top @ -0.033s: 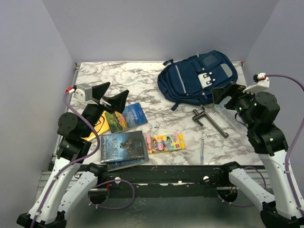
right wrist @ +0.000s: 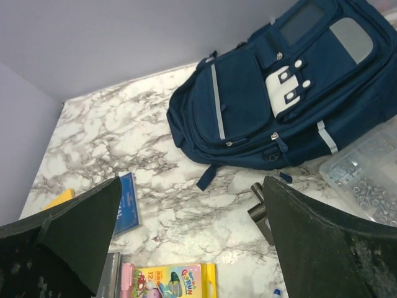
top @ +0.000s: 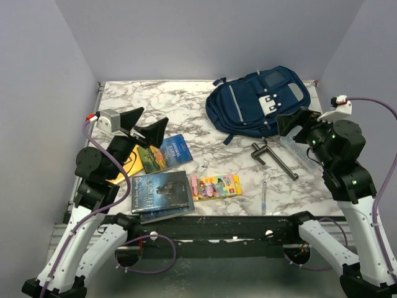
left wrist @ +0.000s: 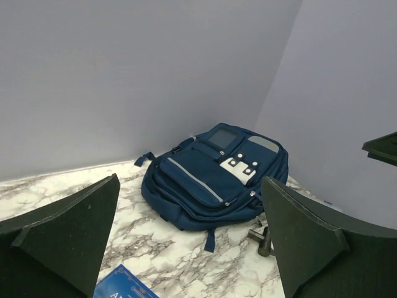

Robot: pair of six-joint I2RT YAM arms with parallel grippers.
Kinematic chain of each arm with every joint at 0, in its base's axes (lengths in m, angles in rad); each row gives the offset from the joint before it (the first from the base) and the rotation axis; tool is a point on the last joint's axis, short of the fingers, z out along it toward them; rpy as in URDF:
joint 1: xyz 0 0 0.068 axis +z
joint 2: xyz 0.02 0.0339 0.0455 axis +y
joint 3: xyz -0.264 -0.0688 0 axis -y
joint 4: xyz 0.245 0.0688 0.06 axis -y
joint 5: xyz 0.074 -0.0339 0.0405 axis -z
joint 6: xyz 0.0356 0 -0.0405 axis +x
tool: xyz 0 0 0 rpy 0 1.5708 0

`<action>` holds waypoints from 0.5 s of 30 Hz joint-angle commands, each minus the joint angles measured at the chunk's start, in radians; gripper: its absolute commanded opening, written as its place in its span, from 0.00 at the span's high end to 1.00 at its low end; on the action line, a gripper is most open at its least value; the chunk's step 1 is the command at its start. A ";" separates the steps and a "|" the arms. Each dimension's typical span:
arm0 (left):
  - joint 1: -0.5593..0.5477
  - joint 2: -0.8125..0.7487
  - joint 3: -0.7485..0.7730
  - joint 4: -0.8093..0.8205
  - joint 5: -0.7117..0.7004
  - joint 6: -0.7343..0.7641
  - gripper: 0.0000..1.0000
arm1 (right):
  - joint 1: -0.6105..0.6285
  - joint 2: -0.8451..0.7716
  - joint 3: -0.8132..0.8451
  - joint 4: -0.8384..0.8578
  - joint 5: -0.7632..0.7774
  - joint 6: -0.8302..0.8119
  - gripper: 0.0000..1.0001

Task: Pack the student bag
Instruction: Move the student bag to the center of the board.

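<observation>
The student bag point(top: 257, 102) is a navy backpack with grey stripes and white buckle clips. It lies flat, front up, at the back right of the marble table point(top: 186, 112). Its zips look closed. My left gripper point(top: 144, 126) hovers open over the books at the left, with nothing between its fingers, and looks across at the bag point(left wrist: 211, 180). My right gripper point(top: 298, 121) hangs open and empty just right of the bag's near corner. In the right wrist view the bag point(right wrist: 267, 93) lies beyond the open gripper point(right wrist: 192, 180).
A dark book point(top: 160, 191), a blue book point(top: 177, 151), a green book point(top: 152, 158) and a yellow item point(top: 127, 167) lie at the left. A crayon box point(top: 217, 185), a metal T-shaped tool point(top: 273, 158), a pen point(top: 263, 197) and a clear box of small parts point(right wrist: 366, 174) lie nearer the front.
</observation>
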 commanded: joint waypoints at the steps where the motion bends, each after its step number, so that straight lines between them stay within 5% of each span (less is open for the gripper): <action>1: -0.005 0.028 0.016 0.018 0.025 -0.021 0.01 | -0.004 0.023 -0.005 -0.017 0.008 0.017 0.00; 7: -0.005 0.067 0.016 0.018 0.025 -0.032 0.01 | -0.005 0.102 -0.066 0.028 -0.044 0.022 0.00; 15: -0.027 0.140 0.017 0.005 0.010 -0.037 0.01 | -0.004 0.401 -0.097 0.131 -0.232 0.100 0.00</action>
